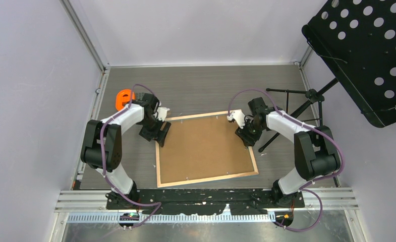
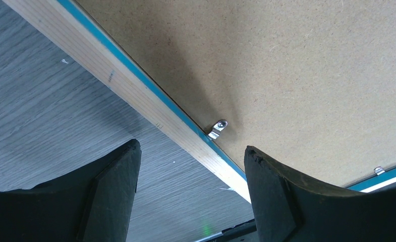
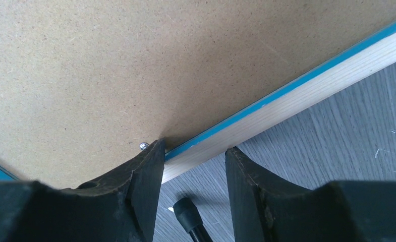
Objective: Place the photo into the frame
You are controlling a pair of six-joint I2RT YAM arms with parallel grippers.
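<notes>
- Frame (image 1: pixel 206 179) lies back up between both claws; brown board (image 1: pixel 203 148) fills it; pale wood rail, blue inner lip.
- Left claw (image 2: pixel 190 151) wide, astride its rail; right claw (image 3: pixel 194 147) astride too, grip unclear.

There's the frame (image 1: pixel 158 166) flat on the table (image 1: pixel 201 88), dead centre, board (image 1: pixel 203 146) lying in it. The left gripper (image 1: pixel 159 132) sits over its left rail near the far corner, the right gripper (image 1: pixel 245 136) over the right rail opposite. A stand (image 1: pixel 296 108) is just right of the frame.
</notes>
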